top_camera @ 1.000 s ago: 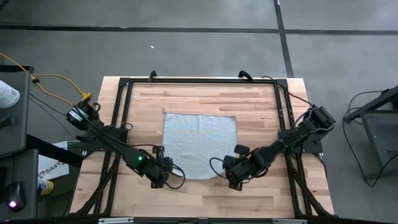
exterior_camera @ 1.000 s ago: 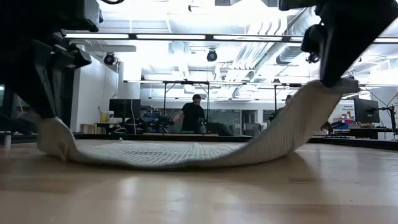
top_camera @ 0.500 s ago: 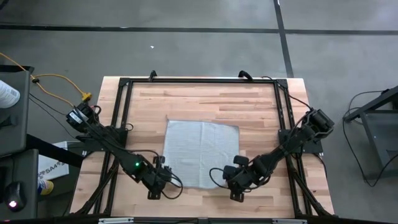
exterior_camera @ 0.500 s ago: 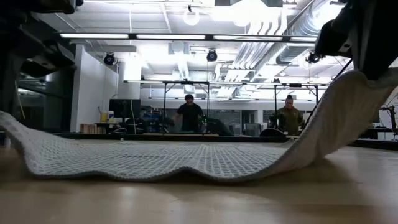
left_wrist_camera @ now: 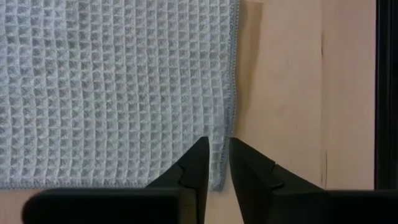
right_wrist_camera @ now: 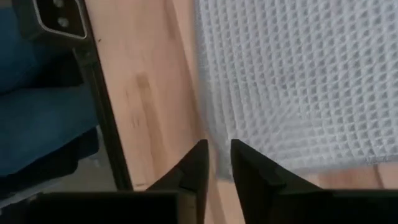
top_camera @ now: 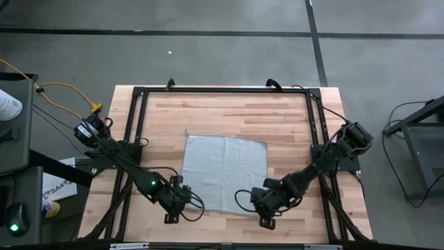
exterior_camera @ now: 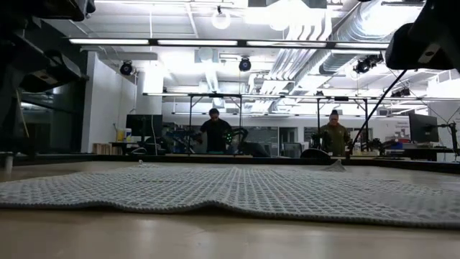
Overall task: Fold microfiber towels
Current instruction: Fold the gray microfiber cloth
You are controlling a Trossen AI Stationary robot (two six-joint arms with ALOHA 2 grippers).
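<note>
The pale grey-blue microfiber towel (top_camera: 223, 173) lies spread flat on the wooden table, one layer, also seen in the low view (exterior_camera: 230, 191). My left gripper (top_camera: 180, 202) stands over the towel's near left corner (left_wrist_camera: 217, 180), fingers a narrow gap apart (left_wrist_camera: 216, 146). My right gripper (top_camera: 262, 208) stands over the near right corner (right_wrist_camera: 217, 168), fingers likewise a narrow gap apart (right_wrist_camera: 216, 149). The right gripper (exterior_camera: 431, 36) is well above the flat cloth. Neither gripper holds anything.
A black metal frame (top_camera: 222, 90) runs around the table's edges; its rail shows beside the towel in the wrist views (left_wrist_camera: 385, 93) (right_wrist_camera: 99, 106). Bare wood lies on all sides of the towel. People stand in the room far behind the table (exterior_camera: 215, 133).
Both grippers have moved toward the table's near edge, drawing the towel's near corners with them. The towel has slid nearer and spread out flat. Its near corners, held up off the table before, now lie on the wood, free of the grippers.
</note>
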